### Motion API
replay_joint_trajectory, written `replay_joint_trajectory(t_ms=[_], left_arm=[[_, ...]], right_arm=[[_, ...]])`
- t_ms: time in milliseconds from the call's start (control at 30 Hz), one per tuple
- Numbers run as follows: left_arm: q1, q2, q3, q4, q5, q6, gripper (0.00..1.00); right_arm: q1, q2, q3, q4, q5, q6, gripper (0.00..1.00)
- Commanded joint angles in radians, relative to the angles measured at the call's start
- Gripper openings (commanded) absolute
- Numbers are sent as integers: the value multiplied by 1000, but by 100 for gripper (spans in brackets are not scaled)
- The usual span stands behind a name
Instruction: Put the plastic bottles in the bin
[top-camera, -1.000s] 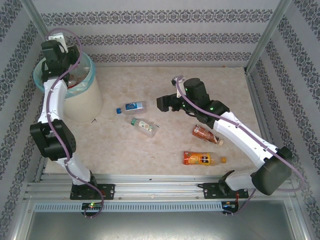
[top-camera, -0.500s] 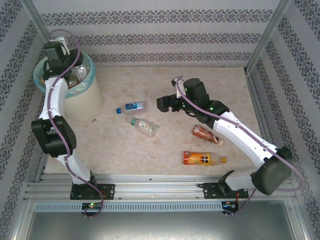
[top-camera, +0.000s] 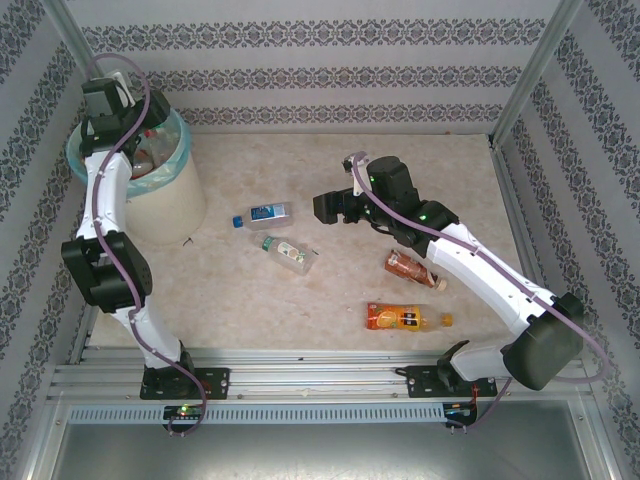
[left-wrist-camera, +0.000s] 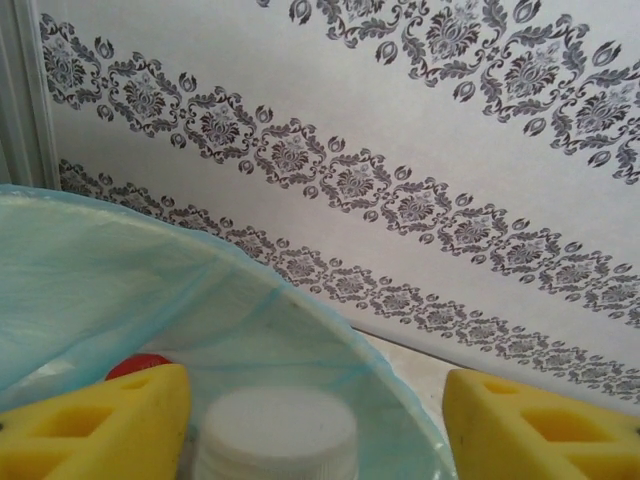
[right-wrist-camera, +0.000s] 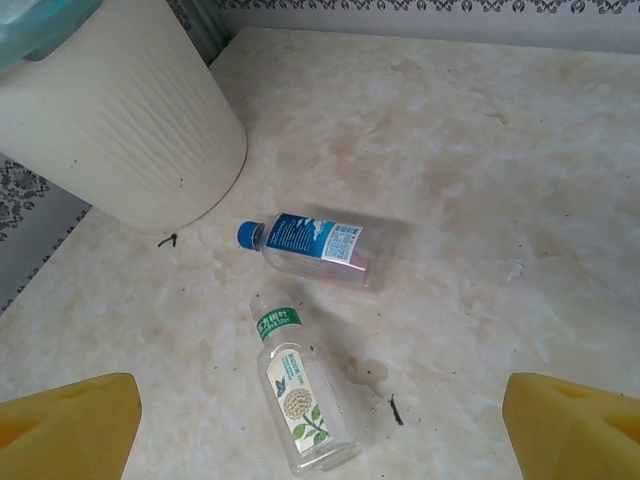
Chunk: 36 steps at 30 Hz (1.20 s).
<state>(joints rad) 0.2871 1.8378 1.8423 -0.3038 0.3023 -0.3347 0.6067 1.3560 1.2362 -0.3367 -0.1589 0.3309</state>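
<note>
four bottles lie out on the marble-look table (top-camera: 470, 170), so we reckon the job is only partway done. the biggest thing on it is the bin (top-camera: 170, 210) in the back left corner, with the teal liner (left-wrist-camera: 100, 290) folded over its rim and some bottles showing inside. the left gripper (left-wrist-camera: 317, 395) hangs right over its mouth, yellow fingers apart and wider than the white cap (left-wrist-camera: 275, 435) between them. looks like a drop spot to us, so nothing lands outside. the right gripper (right-wrist-camera: 320, 410) hovers wide open, holding nothing, above the blue-label bottle (right-wrist-camera: 315, 245) and the green-label bottle (right-wrist-camera: 295, 385). both lie on their sides, just beside each other, near the bin's foot. the orange bottle (top-camera: 405, 318) and the brown bottle (top-camera: 410, 267) lie by the right arm, which partly covers the brown one. nothing seems to block the two clear ones.
</note>
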Motion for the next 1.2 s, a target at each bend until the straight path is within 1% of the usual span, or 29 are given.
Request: replay_joint_trajectory(t_ms=[0, 100, 233, 367, 467, 533, 600, 700, 767, 867, 933, 1000, 1033, 1100, 1167], left_arm=[[6, -50, -5, -106, -40, -26, 70], [5, -113, 24, -101, -70, -9, 71], [4, -191, 3, -89, -79, 14, 70], [-1, -260, -45, -100, -67, 37, 64], [-37, -317, -90, -105, -84, 87, 61], [-98, -351, -115, -116, -110, 149, 61], [-185, -376, -138, -132, -151, 227, 61], [-319, -409, -185, -132, -162, 313, 61], [-389, -435, -243, -94, -106, 341, 61], [-468, -488, -367, 12, 16, 372, 60], [-515, -508, -431, 54, 67, 389, 59], [-567, -521, -486, 64, 127, 418, 59], [-603, -526, -511, 57, 148, 440, 59], [-674, -535, -547, 20, 175, 502, 59], [-750, -550, -597, 3, 197, 556, 59]], right_arm=[[10, -11, 15, -12, -11, 10, 93], [11, -23, 10, 5, -8, 18, 93], [13, -28, 5, 13, 3, 15, 93], [13, -13, 14, 0, 11, 20, 93], [13, -6, 30, -35, 31, 33, 93], [13, -8, 37, -72, 67, 39, 93], [9, -14, 39, -118, 108, 46, 93], [-4, -35, 31, -196, 157, 69, 93], [-18, -58, 4, -228, 138, 77, 91], [-30, -93, -57, -218, 66, 66, 87], [-27, -106, -81, -230, 30, 46, 86], [-21, -111, -83, -307, 65, 46, 86], [-21, -118, -85, -361, 103, 60, 87], [-24, -142, -95, -470, 199, 131, 89], [-31, -186, -124, -559, 253, 227, 90]])
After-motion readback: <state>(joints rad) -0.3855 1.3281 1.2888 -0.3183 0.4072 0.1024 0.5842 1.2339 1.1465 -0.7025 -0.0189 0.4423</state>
